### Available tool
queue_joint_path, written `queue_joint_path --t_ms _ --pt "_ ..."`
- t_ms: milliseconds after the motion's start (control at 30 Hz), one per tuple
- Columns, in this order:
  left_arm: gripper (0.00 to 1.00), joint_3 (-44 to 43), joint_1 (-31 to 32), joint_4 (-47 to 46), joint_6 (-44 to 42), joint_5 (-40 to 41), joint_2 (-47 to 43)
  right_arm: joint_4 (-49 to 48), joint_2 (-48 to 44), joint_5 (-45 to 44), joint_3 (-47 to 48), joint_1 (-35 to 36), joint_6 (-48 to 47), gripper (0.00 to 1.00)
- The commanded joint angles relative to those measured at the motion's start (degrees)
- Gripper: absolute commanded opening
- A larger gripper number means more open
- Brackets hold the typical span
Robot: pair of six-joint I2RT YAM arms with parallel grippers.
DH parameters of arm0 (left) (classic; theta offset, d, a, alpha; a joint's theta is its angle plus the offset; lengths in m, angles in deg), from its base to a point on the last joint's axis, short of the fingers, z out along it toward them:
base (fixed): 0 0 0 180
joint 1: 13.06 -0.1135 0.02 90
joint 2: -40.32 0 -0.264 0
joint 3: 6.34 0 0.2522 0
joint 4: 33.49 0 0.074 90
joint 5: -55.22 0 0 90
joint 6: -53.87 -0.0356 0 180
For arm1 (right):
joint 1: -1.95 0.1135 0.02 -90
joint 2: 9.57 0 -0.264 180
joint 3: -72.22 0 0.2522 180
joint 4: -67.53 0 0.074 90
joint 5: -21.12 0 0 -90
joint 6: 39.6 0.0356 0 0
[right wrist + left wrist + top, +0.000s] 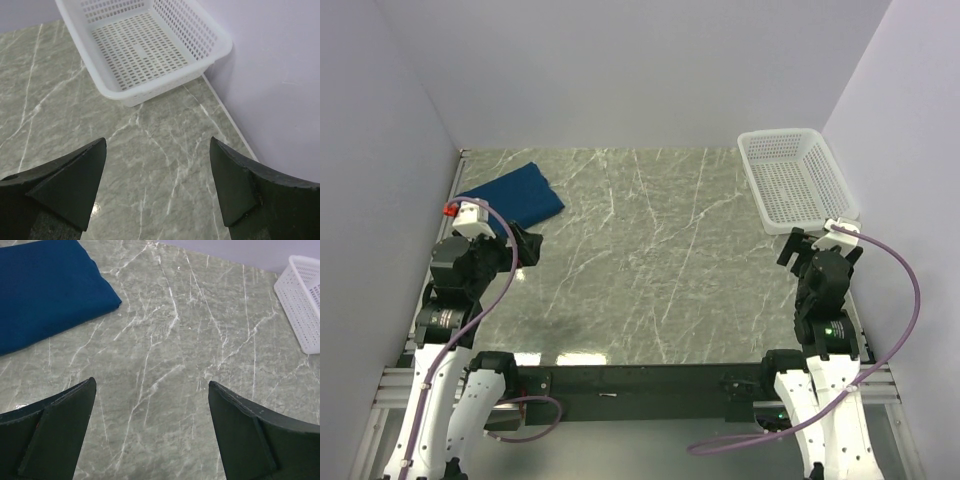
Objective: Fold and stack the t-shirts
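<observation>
1. The t-shirt (pixel 510 197) lies at the far left of the table (pixel 650 260), apparently folded flat, with its print hidden.
2. The left gripper (pixel 152 385), spread and empty, is the nearer one; the shirt lies just far-left of its fingers.
3. The right gripper (pixel 157 141), also spread and empty, hangs well apart beside the basket (pixel 210 55).

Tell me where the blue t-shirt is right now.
In the top view the folded dark blue t-shirt lies in the far left corner of the table, just beyond the left gripper; the white basket sits far right.
</observation>
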Motion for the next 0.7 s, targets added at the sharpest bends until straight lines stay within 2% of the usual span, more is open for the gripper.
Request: queue_joint_path --t_ms 0,667 --pt "0.99 0.42 -0.1 -1.11 -0.01 0.23 -0.89 -1.86 0.75 -0.32 -0.05 -1.33 0.81 0.9" --pt "0.99 0.77 -0.1 -1.29 -0.1 -0.65 -0.37 -1.5 1.54 -0.05 0.22 -3.35 1.52 0.9"
